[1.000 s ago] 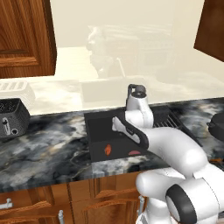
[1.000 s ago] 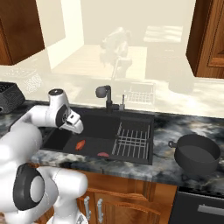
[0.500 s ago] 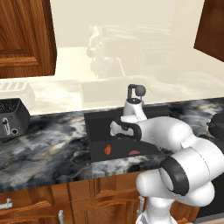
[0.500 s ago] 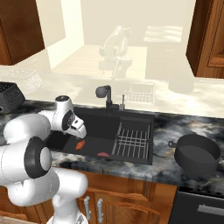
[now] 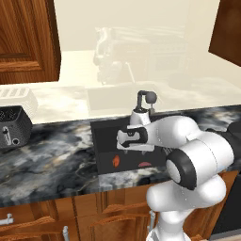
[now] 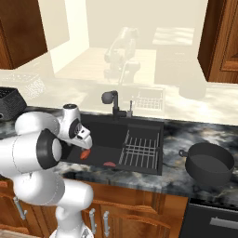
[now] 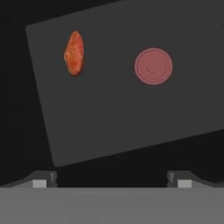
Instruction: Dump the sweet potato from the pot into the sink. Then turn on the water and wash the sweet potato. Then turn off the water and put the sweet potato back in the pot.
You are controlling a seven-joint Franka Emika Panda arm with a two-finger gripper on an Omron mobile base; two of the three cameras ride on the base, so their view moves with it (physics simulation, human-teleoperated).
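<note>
The arm is swinging lower over the sink; the gripper, jaws spread and seemingly empty, is hovering with the sweet potato lying ahead-left, long axis pointing away.

The sweet potato, a small orange-red oblong lump, is seen lying loose on the flat floor of the sink, near the basin's left front corner in the left base view. The sink is a large black rectangular basin set into dark marbled counter. The pot, black and round with small side handles, is seen upright on the counter, well right of the basin.
</note>
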